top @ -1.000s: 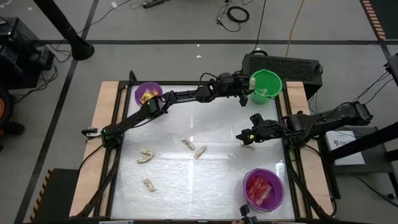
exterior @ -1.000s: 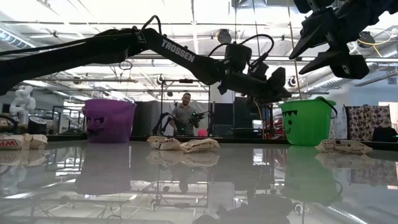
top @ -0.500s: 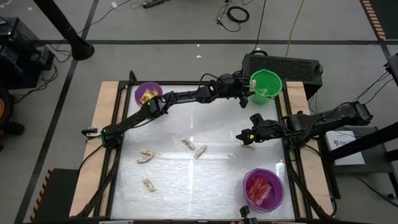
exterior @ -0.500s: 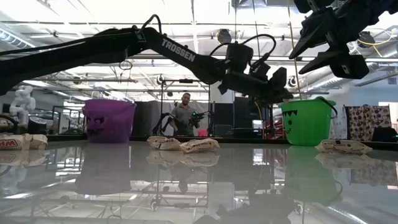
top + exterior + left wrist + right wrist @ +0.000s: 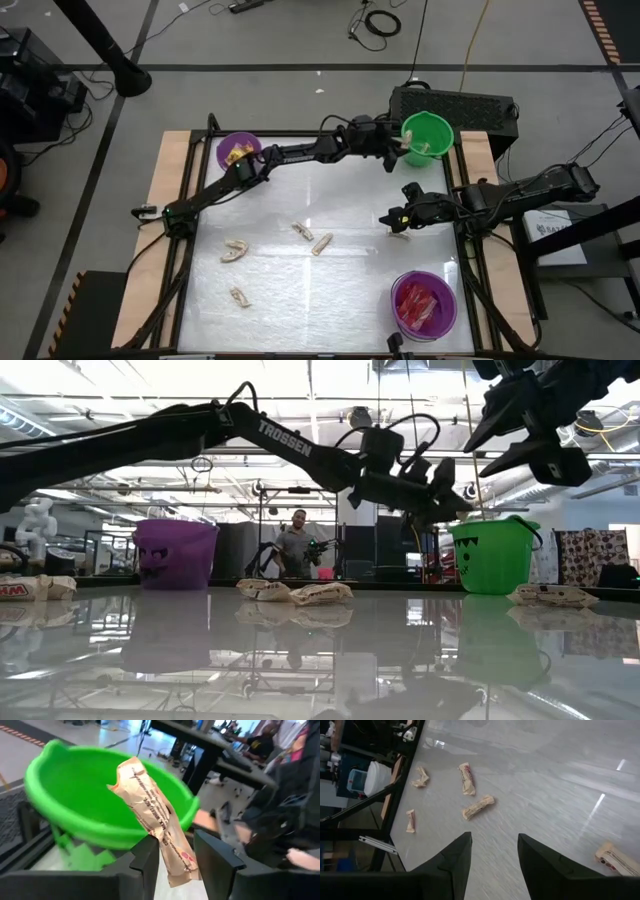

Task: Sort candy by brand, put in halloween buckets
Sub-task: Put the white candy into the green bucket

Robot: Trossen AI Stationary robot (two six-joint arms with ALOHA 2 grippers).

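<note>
glossy table [image 5: 350, 280], left jaws [image 5: 172, 857] gripping half-hidden candy [image 5: 150, 810]

We saw a person [image 5: 297, 546] standing in the room behind the table [image 5: 350, 220], and cables [image 5: 380, 20] on the floor.

The green bucket [image 5: 100, 805] is a bright, even green, and its front carries a darker painted face [image 5: 470, 567] in the low view. A tan wrapper with dark lettering and a small red mark [image 5: 157, 827] shows against it. One purple bucket [image 5: 239, 152] holds yellow packets [image 5: 236, 154]; its side also bears a dark face [image 5: 160, 565]. The other purple bucket [image 5: 424, 305] is filled with red and pink packets [image 5: 417, 305]. Loose pieces on the pale, glossy grey tabletop [image 5: 330, 290] are beige [image 5: 321, 243], some with reddish print [image 5: 466, 778]. The table's edge is light wood [image 5: 165, 185]. Both arms are black, with white "TROSSEN" lettering [image 5: 285, 439] on one.
</note>
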